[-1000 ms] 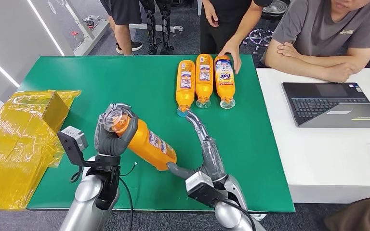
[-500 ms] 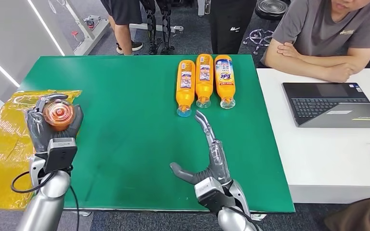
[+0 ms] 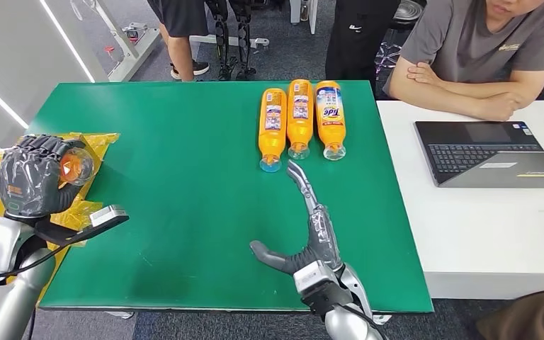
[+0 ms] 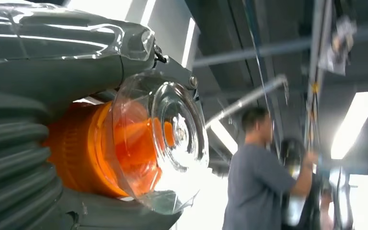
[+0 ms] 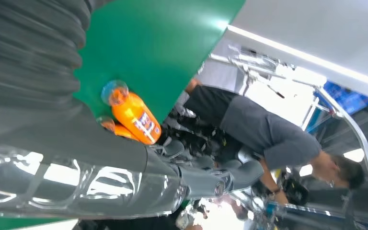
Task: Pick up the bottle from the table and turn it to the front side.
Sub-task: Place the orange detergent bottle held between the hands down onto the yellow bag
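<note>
My left hand (image 3: pixel 32 177) grips an orange detergent bottle (image 3: pixel 76 166) by its neck end, raised off the table's left edge above the yellow wrapping. Its clear cap points toward the table and its labelled body sticks out to the left. In the left wrist view the clear cap (image 4: pixel 165 139) and orange neck fill the space between the grey fingers (image 4: pixel 52 72). My right hand (image 3: pixel 308 227) is held open above the green table (image 3: pixel 184 177), fingers stretched toward three more orange bottles (image 3: pixel 299 117) lying side by side at the far edge. One of those bottles (image 5: pixel 134 117) appears in the right wrist view.
A yellow plastic-wrapped package (image 3: pixel 98 144) sits at the table's left edge. To the right a white table holds a laptop (image 3: pixel 489 152), with a seated person (image 3: pixel 482 57) leaning on it. Other people stand beyond the far edge.
My left hand has carried the bottle from the table's near middle out past the left edge and turned it. A person's hand has left the far bottles. My right hand stays open.
</note>
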Controlling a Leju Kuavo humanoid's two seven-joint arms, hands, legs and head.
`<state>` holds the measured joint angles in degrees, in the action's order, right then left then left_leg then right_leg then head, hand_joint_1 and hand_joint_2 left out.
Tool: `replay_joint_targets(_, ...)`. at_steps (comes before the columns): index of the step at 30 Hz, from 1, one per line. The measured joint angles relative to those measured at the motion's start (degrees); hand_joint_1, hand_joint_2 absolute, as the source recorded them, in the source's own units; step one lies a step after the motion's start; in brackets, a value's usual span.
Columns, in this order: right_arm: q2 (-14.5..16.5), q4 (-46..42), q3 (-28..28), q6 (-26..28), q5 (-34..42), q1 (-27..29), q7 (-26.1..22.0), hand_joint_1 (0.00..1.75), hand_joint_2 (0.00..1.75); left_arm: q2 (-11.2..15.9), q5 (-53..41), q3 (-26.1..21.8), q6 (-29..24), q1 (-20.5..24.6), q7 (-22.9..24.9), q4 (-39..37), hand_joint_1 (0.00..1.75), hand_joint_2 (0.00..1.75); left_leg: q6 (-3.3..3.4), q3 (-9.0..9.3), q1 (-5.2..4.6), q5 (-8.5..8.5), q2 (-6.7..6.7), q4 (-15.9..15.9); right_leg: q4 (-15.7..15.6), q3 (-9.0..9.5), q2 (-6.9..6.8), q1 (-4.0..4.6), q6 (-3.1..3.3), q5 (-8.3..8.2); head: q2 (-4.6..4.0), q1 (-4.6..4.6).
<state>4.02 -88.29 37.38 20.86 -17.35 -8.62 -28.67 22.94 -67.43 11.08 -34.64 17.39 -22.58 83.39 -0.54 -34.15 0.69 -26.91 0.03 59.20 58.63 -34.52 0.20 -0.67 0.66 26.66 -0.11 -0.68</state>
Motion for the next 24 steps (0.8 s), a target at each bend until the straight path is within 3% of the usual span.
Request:
replay_joint_targets(12, 0.0, -0.9, -1.4, -2.3, 2.6, 2.1, -1.0, 0.0, 1.75, 6.7, -5.5, 8.5, 12.2, 4.9, -0.3, -14.0, 1.75, 1.75, -0.02, 0.0, 0.0, 0.01, 0.04, 0.0, 0.0, -0.01, 0.04, 0.0, 0.01, -0.02, 0.0, 0.0)
replay_joint_targets(24, 0.0, -3.1, -3.7, -1.6, 3.1, 3.0, -1.0, 0.0, 1.75, 7.2, -6.0, 15.2, 16.4, 10.8, -2.9, -27.5, 1.75, 1.75, -0.03, 0.0, 0.0, 0.02, 0.03, 0.0, 0.0, -0.02, 0.03, 0.0, 0.01, -0.02, 0.0, 0.01)
